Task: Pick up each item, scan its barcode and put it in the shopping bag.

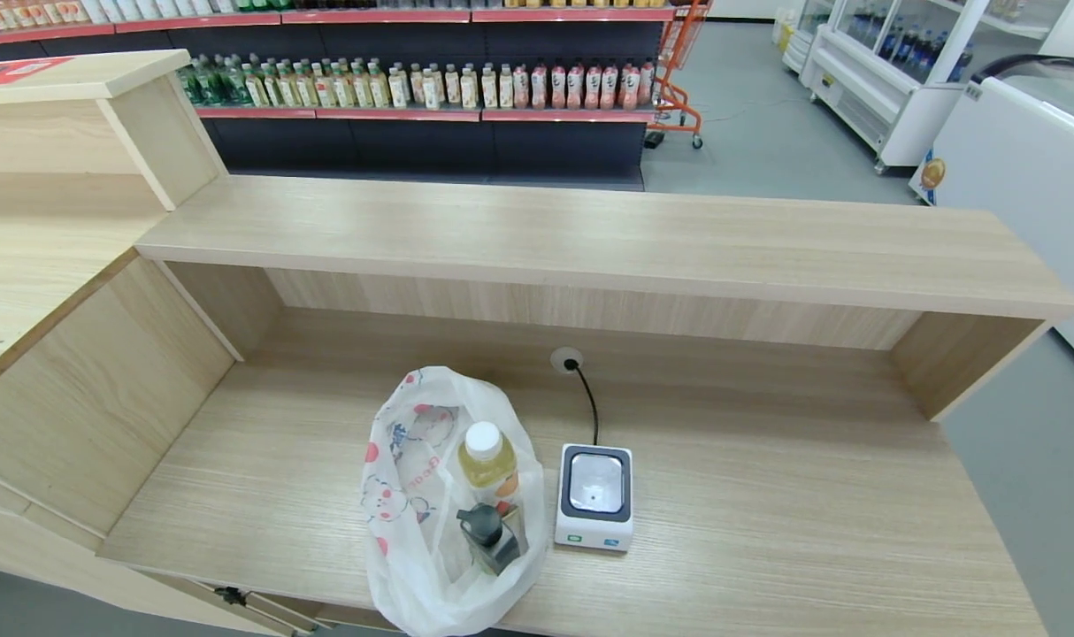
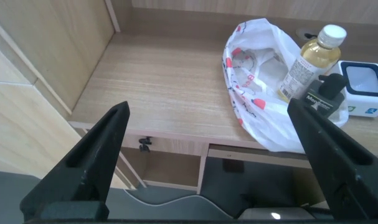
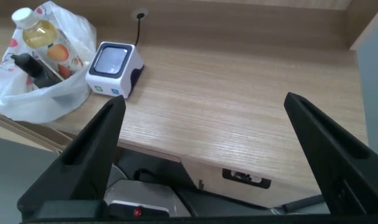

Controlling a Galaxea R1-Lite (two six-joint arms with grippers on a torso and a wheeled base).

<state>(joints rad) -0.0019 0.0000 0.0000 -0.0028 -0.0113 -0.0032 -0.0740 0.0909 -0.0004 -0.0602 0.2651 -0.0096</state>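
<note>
We saw left hand [image 2: 207,155], right hand [image 3: 204,140] spread empty off the bench [image 1: 767,495]: 2 bottles [image 1: 487,460] sat in shopping bag [image 1: 404,504], job likely done.

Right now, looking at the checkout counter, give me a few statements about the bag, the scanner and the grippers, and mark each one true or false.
1. The shopping bag holds a white-capped bottle. True.
2. The scanner lies inside the shopping bag. False: it sits on the counter just beside the bag, on the robot's right of it.
3. The left gripper is shut on a bottle. False: its jaws are open with nothing between them.
4. A black cable runs from the scanner to a hole in the counter. True.
5. The right gripper is open. True.
</note>
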